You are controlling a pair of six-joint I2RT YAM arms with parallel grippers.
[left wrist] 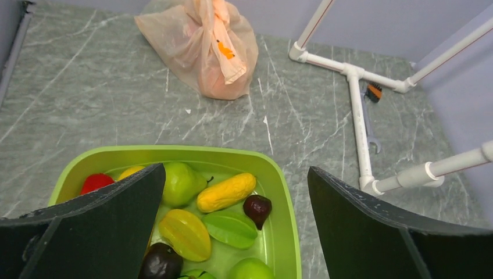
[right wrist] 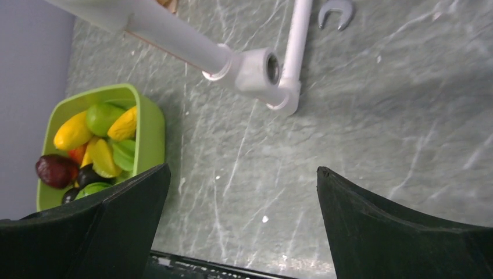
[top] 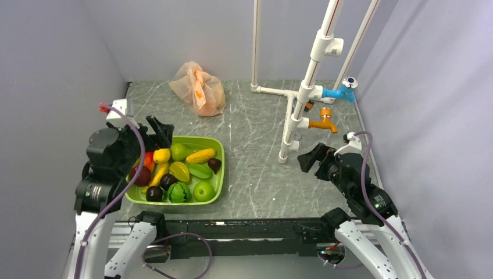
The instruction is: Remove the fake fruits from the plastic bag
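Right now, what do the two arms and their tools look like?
The left arm and right arm have white lower links and black motor housings higher up. A greyish-purple cable loops along each. The left tool and right tool each carry two broad, matte black wedge-shaped fingers.

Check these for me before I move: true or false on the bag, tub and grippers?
1. The bag lies on the table's far side, apart from the tub. True.
2. The left gripper holds the bag. False: it is open and empty, by the tub.
3. The right gripper is open and empty. True.
4. The tub is empty. False: it holds fruits.
5. A wrench lies beside the pipe frame. True.
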